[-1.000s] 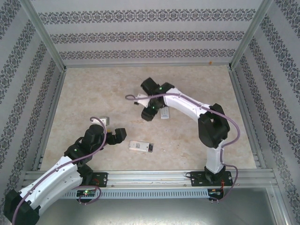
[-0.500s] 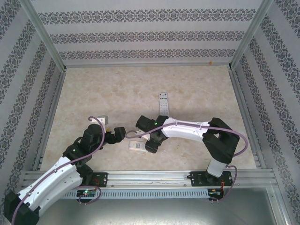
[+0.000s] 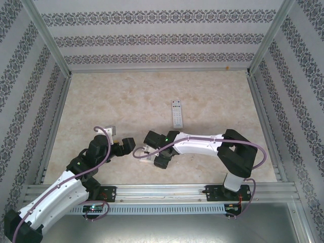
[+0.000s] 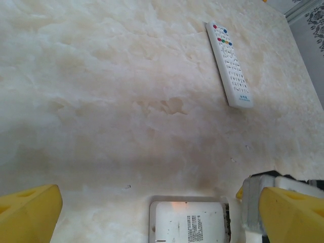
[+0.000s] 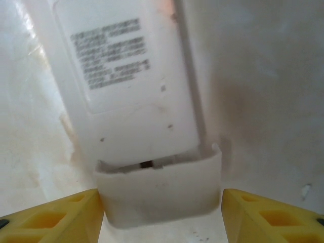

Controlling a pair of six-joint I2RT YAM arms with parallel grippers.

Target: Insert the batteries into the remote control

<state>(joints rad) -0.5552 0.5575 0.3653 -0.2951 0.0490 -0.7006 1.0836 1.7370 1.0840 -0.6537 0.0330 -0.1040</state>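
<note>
the face-down remote (image 4: 187, 223) is cut off by the left wrist view's bottom edge.

The table (image 3: 101, 101) is viewed from high above, on the near side of the face-down remote (image 4: 187, 223), which is shared by both wrist views: obliquely from just before it (left), closely from above (right).

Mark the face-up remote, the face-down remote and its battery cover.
face-up remote (image 4: 230, 63), left wrist view, middle of the keypad.
face-down remote (image 5: 109, 55), right wrist view, on the printed label on its back.
battery cover (image 5: 159, 195), right wrist view, centre of its outer face.
</note>
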